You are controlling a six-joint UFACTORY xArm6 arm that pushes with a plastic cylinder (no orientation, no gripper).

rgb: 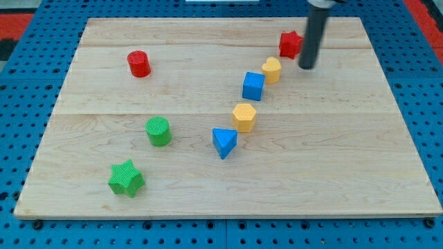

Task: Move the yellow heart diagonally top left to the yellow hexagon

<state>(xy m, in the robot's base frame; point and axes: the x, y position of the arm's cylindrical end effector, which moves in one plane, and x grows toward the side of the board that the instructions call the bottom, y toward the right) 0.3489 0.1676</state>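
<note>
The yellow heart (pixel 271 70) lies near the view's top right, touching or almost touching the blue cube (pixel 253 86) at its lower left. The yellow hexagon (pixel 244 117) lies below the cube, toward the middle of the board. My tip (pixel 306 66) rests on the board just right of the yellow heart, a small gap apart, and just below right of the red star (pixel 291 43).
A blue triangle (pixel 223 142) lies at the lower left of the yellow hexagon. A red cylinder (pixel 139 63) is at the top left, a green cylinder (pixel 158 131) left of centre, and a green star (pixel 126 178) at the bottom left. The wooden board (pixel 346 159) sits on blue pegboard.
</note>
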